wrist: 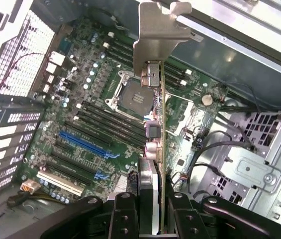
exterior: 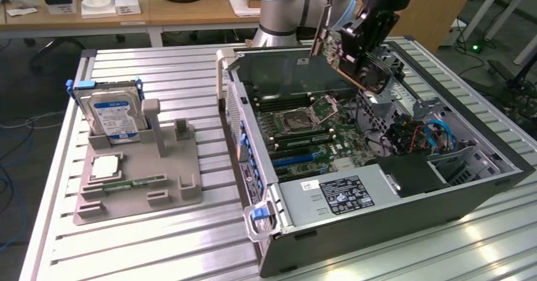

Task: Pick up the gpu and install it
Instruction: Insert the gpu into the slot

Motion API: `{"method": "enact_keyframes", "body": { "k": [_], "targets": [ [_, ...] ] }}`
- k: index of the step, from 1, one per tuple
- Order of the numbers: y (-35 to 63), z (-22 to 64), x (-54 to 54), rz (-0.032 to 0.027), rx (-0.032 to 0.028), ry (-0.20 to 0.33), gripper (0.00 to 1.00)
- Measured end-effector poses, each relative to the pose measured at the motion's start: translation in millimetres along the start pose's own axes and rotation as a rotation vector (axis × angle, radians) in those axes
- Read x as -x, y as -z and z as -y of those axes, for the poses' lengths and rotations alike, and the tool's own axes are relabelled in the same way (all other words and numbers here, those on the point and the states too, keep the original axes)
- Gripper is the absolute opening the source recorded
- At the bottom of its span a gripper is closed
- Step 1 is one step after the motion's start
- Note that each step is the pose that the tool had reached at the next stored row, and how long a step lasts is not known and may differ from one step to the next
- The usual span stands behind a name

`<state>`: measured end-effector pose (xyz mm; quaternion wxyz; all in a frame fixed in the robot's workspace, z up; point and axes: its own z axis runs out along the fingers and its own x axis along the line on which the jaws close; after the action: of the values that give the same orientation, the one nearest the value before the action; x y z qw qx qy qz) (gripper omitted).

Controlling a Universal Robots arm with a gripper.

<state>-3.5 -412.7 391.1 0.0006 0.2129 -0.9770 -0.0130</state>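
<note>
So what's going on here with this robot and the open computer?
The robot arm's gripper is shut on the gpu, holding it on edge above the motherboard of the open computer case. The card is not yet seated in a slot. A hard drive stands in a gray holder at the exterior view's left.

Your dark flat gpu card [wrist: 160, 45] with pale metal bracket hangs clear above the green motherboard [wrist: 95, 114], you have open air over its long blue slot [wrist: 83, 144], loose black, red and blue cables [exterior: 424, 136] and a grey metal drive cage [wrist: 252, 169] crowd one side of the motherboard, a perforated grey rear wall [wrist: 23, 55] closes another
</note>
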Motion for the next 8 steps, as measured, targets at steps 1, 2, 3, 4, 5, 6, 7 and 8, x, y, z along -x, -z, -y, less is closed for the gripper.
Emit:
{"method": "enact_keyframes", "body": {
  "k": [1,2,3,4,5,6,7,8],
  "targets": [
    [-0.1,0.0,0.0,-0.0003,0.0001,0.013,0.28],
    [-0.2,0.0,0.1,-0.0007,0.0002,0.027,0.28],
    [-0.3,0.0,0.1,-0.0010,0.0003,0.042,0.28],
    [-0.3,0.1,0.1,-0.0013,0.0003,0.053,0.28],
    [-0.3,0.1,0.1,-0.0016,0.0003,0.062,0.28],
    [-0.3,0.1,0.1,-0.0018,0.0003,0.071,0.28],
    [-0.3,0.1,0.1,-0.0021,0.0004,0.081,0.28],
    [-0.4,0.2,0.4,-0.0024,0.0004,0.093,0.28]
  ]
}}
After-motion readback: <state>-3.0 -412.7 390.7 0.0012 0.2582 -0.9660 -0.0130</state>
